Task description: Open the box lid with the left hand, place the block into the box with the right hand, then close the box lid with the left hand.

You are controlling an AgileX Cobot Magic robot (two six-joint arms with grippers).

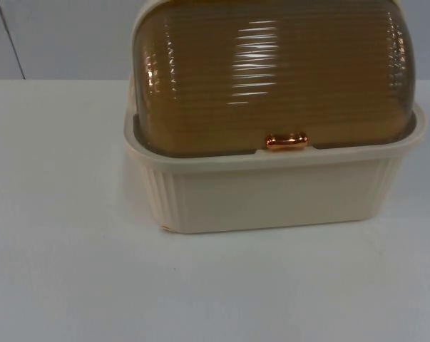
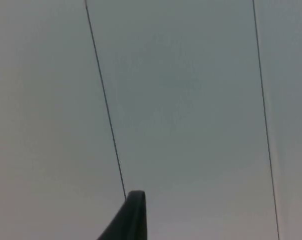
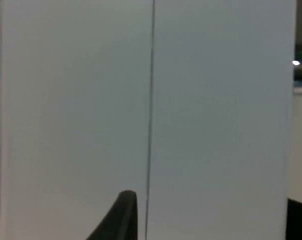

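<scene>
A cream ribbed box (image 1: 272,196) stands on the white table, in the middle of the top view. Its amber see-through domed lid (image 1: 272,71) is down over the box. A small copper handle (image 1: 287,141) sits at the lid's front edge, just above the box rim. My left gripper (image 2: 133,215) is raised and faces the grey partition wall, away from the box. My right gripper (image 3: 121,215) faces the wall panels too. Both arms are moving.
White table top (image 1: 65,271) spreads in front of the box and to its left. The grey partition wall (image 1: 58,39) rises behind the box. Thin vertical panel seams (image 2: 105,100) run down the wall.
</scene>
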